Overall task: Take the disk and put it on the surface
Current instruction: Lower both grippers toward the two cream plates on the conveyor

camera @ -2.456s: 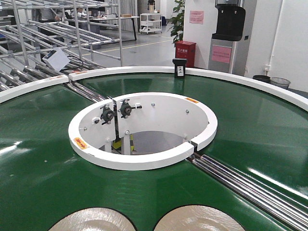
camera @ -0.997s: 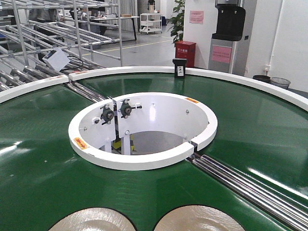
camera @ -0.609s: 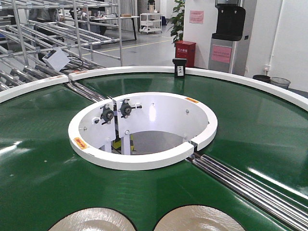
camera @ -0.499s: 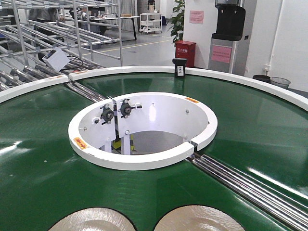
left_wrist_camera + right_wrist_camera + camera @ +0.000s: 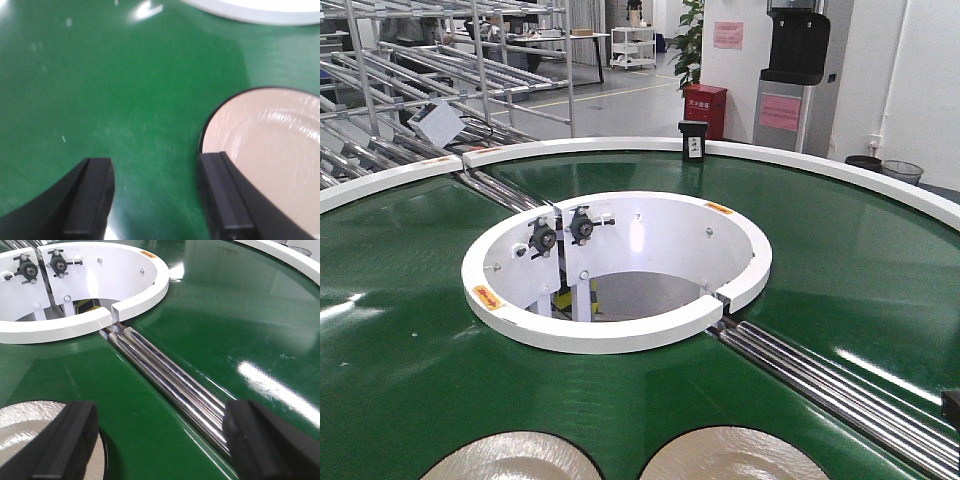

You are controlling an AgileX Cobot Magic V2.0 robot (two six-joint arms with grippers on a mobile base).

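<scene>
On the green belt point(image 5: 410, 340), nearest the front camera, two pale disks lie side by side. Above it the left gripper point(image 5: 157, 200), jaws spread wide, has one finger at the left disk point(image 5: 270, 150) rim, with bare belt leftward. Jaws likewise apart, the right gripper point(image 5: 165, 450) spans open belt between the right disk point(image 5: 30, 425) and the steel rollers point(image 5: 170, 375).

Bright indoor light, belt point(image 5: 880, 290) glare, left-wrist blur
</scene>
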